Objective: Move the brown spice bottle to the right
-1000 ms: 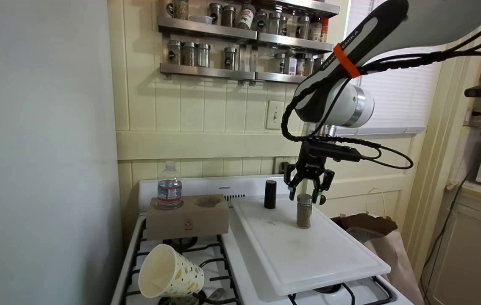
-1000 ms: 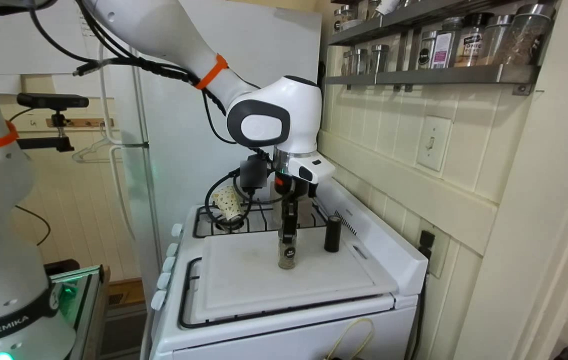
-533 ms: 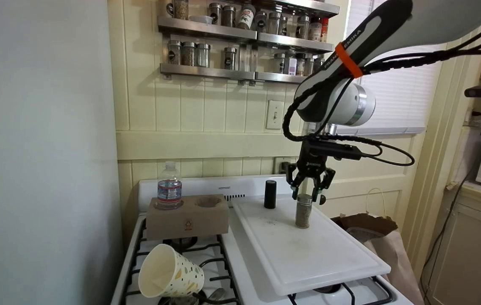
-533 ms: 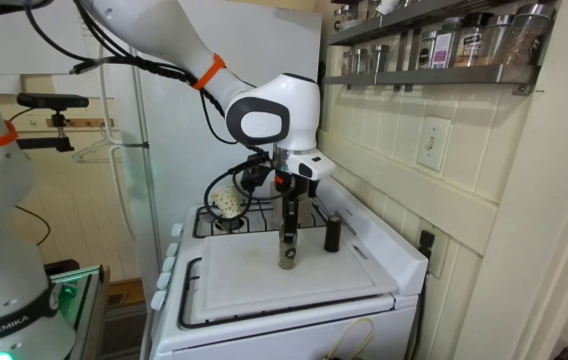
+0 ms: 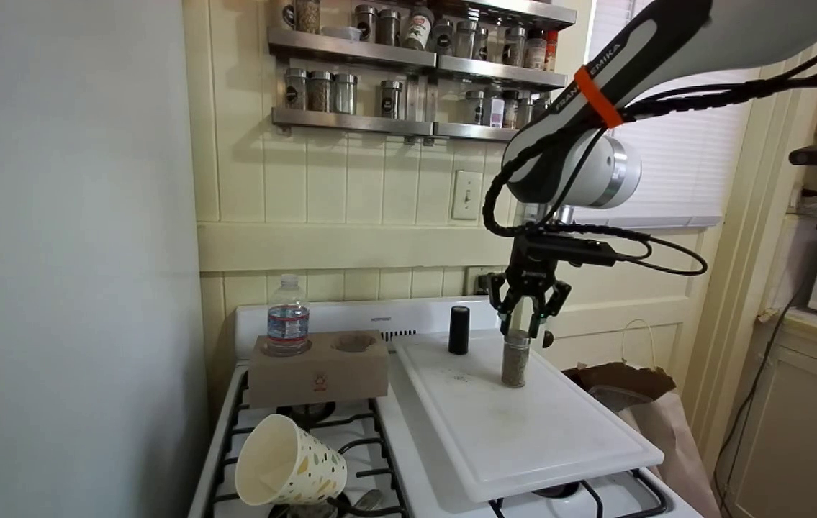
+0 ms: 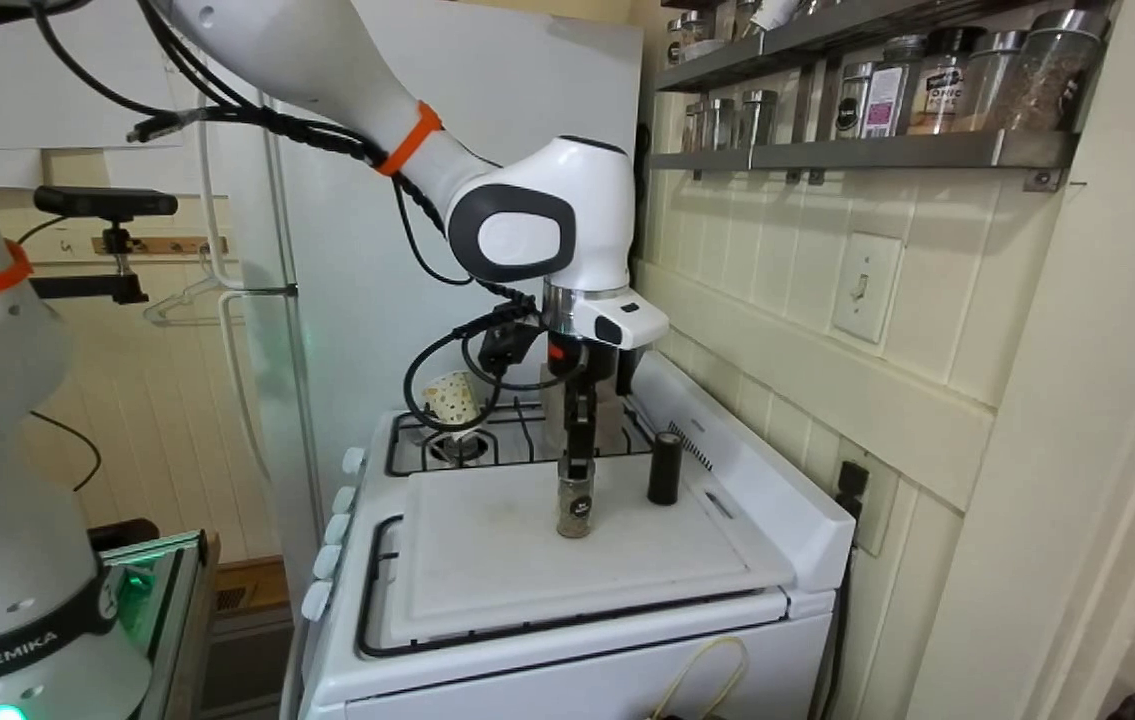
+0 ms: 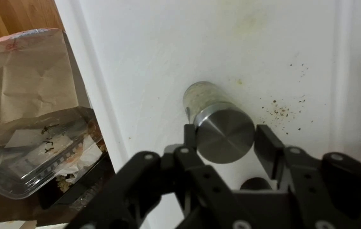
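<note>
The brown spice bottle (image 5: 514, 368) is a small glass jar of grey-brown contents with a metal cap. It stands upright on the white cutting board (image 5: 494, 439) in both exterior views (image 6: 575, 506). In the wrist view its round cap (image 7: 225, 136) is seen from above. My gripper (image 5: 520, 329) points down over it, with one finger on each side of the cap near its top. The finger pads (image 7: 266, 140) are touching or almost touching the cap; whether they grip it I cannot tell. The black bottle (image 5: 458, 331) stands behind it, apart.
A clear water bottle (image 5: 288, 324) stands on a cardboard box (image 5: 318, 385) on the stove. A patterned cup (image 5: 293, 460) lies tilted on the burner grate. A paper bag (image 5: 667, 439) is beyond the board's side edge. The stove's back panel (image 6: 777, 510) rises behind the board.
My gripper's fingers have drawn closer together around the cap. The arm and gripper have risen slightly. The spice bottle has barely shifted and still stands on the board.
</note>
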Controlling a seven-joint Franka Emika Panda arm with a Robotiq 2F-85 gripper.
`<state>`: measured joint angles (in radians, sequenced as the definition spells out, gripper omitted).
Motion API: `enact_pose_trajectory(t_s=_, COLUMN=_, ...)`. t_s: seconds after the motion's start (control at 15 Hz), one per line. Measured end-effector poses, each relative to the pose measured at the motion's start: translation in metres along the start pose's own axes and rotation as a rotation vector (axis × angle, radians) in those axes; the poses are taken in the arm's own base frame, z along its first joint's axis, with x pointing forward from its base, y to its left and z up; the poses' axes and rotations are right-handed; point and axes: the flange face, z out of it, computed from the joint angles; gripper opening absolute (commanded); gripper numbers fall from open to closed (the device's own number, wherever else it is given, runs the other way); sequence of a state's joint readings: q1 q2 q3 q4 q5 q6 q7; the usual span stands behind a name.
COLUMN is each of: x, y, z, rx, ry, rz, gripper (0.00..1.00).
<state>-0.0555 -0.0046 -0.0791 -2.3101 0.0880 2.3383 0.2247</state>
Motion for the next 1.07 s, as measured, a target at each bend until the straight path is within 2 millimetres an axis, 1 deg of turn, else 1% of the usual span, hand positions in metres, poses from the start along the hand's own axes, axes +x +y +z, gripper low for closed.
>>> enact_pose_trajectory(t_s=0.07, x=0.0, y=0.0, z=-0.0004, rx=0.0, ry=0.001, rz=0.001, gripper=0.46)
enact_pose_trajectory(t_s=0.2, x=0.0, y=0.0001, z=-0.001, rx=0.0, ry=0.002, rz=0.004, gripper=0.5)
enact_pose_trajectory(t_s=0.33, x=0.0, y=0.0002, z=-0.0009, rx=0.0, ry=0.002, rz=0.005, gripper=0.5)
enact_pose_trajectory(t_s=0.53, x=-0.0002, y=0.0003, z=-0.0006, rx=-0.001, ry=0.001, rz=0.006, gripper=0.58)
enact_pose_trajectory(t_s=0.6, x=-0.0004, y=0.0004, z=-0.0003, rx=-0.002, ry=0.001, rz=0.006, gripper=0.56)
enact_pose_trajectory(t_s=0.67, x=-0.0008, y=0.0005, z=0.0003, rx=-0.004, ry=0.0, rz=0.006, gripper=0.58)
enact_pose_trajectory(t_s=0.73, x=-0.0013, y=0.0008, z=0.0011, rx=-0.006, ry=-0.002, rz=0.006, gripper=0.55)
enact_pose_trajectory(t_s=0.8, x=-0.0018, y=0.001, z=0.0018, rx=-0.007, ry=-0.003, rz=0.005, gripper=0.55)
enact_pose_trajectory(t_s=1.0, x=-0.0029, y=0.0015, z=0.0034, rx=-0.014, ry=-0.005, rz=0.001, gripper=0.41)
enact_pose_trajectory(t_s=1.07, x=-0.0032, y=0.0017, z=0.0039, rx=-0.016, ry=-0.006, rz=0.0, gripper=0.26)
